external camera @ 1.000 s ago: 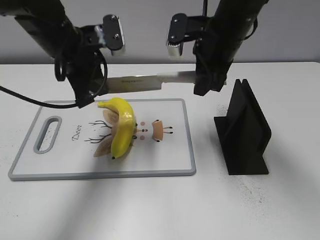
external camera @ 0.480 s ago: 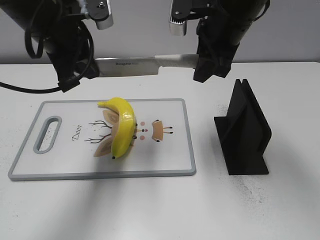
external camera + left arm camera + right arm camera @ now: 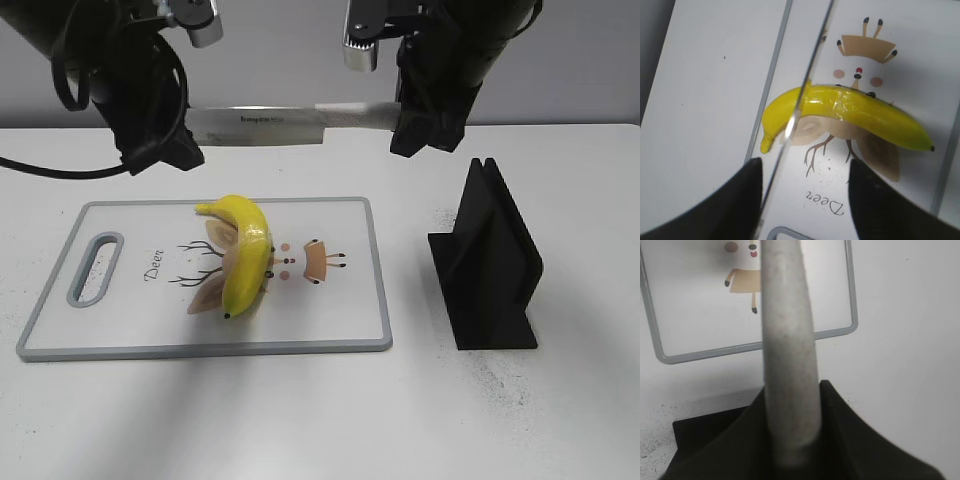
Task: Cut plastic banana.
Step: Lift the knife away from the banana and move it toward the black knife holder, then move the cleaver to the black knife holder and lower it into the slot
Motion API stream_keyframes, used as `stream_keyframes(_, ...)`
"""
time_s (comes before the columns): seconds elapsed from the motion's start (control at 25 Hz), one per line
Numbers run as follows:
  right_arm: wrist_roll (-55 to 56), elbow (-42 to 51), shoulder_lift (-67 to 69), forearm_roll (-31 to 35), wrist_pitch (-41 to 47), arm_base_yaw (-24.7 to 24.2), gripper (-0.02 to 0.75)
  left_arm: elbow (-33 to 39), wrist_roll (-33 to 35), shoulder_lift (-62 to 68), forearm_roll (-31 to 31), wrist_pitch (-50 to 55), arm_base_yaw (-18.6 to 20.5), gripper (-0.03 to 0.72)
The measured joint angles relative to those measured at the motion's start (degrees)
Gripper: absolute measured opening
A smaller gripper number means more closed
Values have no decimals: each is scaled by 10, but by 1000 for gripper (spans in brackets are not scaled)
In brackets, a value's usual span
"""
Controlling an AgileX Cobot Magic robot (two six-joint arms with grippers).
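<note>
The plastic banana (image 3: 245, 255) is glossy yellow and lies curved on the white cutting board (image 3: 350, 335) with a deer print. It also shows in the left wrist view (image 3: 855, 112). My right gripper (image 3: 420, 135) is shut on the pale handle of a knife (image 3: 790, 365). It holds the knife level above the board's far edge, blade (image 3: 260, 127) pointing left. My left gripper (image 3: 160, 155) is at the blade's tip. Its fingers (image 3: 802, 200) are wide apart, with the blade edge (image 3: 807, 75) running between them close to the left finger.
A black knife stand (image 3: 490, 270) is on the table right of the board and shows under the right gripper (image 3: 690, 440). The board's handle slot (image 3: 95, 268) is at its left end. A black cable (image 3: 50, 172) trails at the far left.
Both arms have risen, lifting the knife higher above the board's far edge. The left arm has shifted left. The banana has not moved.
</note>
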Motion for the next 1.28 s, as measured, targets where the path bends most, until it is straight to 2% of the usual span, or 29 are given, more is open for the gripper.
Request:
stream_keyframes(0.04, 0, 0, 0, -1, -4, 0, 180, 0, -1, 0, -4, 0, 0, 592)
stream_keyframes(0.16, -1, 0, 0, -3, -8, -1, 176, 0, -1, 0, -7, -10, 0, 633)
stream_keyframes(0.52, 6, 0, 0, -9, -20, -6, 162, 1, -2, -36, 9, -119, 1, 638)
stream_keyframes(0.72, 29, 0, 0, -9, -20, -6, 162, 1, -14, -59, 11, -132, 1, 626)
stream_keyframes(0.84, 94, 0, 0, -9, -20, -6, 162, 1, -103, -73, 31, -130, 3, 619)
stream_keyframes(0.96, 162, 0, 0, -9, -21, -6, 162, 1, -206, -91, 56, -106, 22, 608)
stream_keyframes(1.08, 252, 0, 0, -9, -21, -6, 162, 1, -289, -104, 71, -48, 65, 596)
stream_keyframes(1.28, 358, -11, 0, -8, -4, -6, 162, -6, -388, -107, 79, 95, 156, 591)
